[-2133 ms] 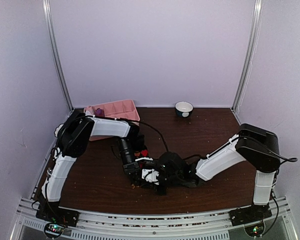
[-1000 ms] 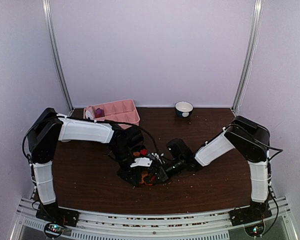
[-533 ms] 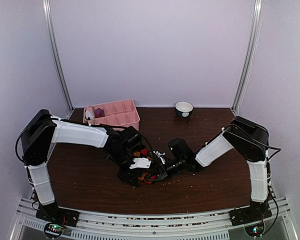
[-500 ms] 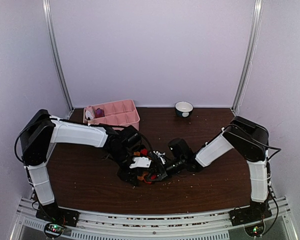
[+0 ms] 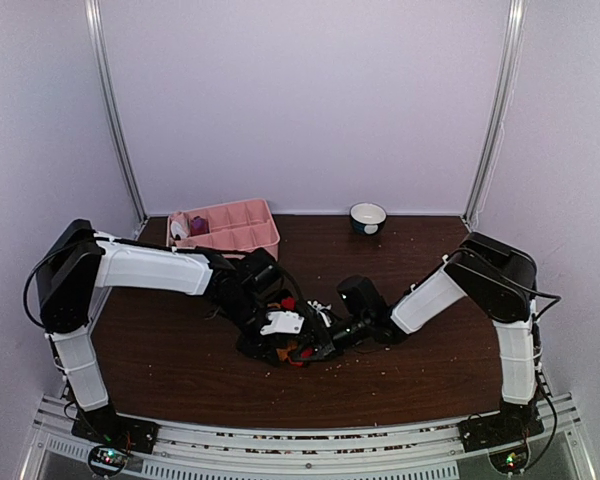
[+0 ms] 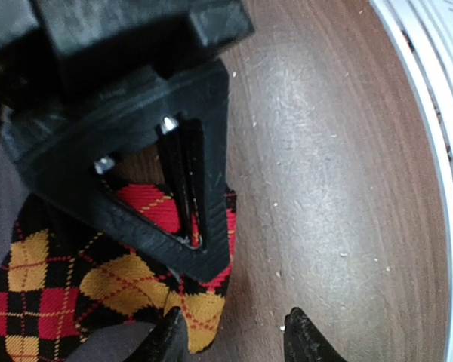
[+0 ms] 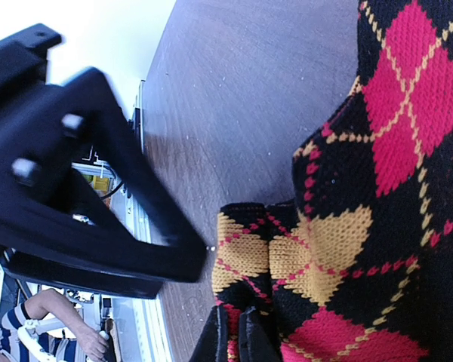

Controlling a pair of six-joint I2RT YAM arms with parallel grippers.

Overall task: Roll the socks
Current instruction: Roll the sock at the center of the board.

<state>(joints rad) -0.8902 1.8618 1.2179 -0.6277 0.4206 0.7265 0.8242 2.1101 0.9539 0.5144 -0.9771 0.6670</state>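
Right gripper point(image 7: 240, 324) was clamped on a fold of the argyle sock point(image 7: 377, 226). My left gripper point(image 6: 234, 320) stood apart, one tip at the sock's edge. Sock lay mid-surface point(image 5: 430, 360), 5 o'clock from the pink tray point(image 5: 230, 241).

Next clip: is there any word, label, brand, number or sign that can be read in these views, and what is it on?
No readable text in any view.
The argyle sock shows only its diamond pattern, no lettering.
The pink tray and the bowl show no print that can be made out at this size.
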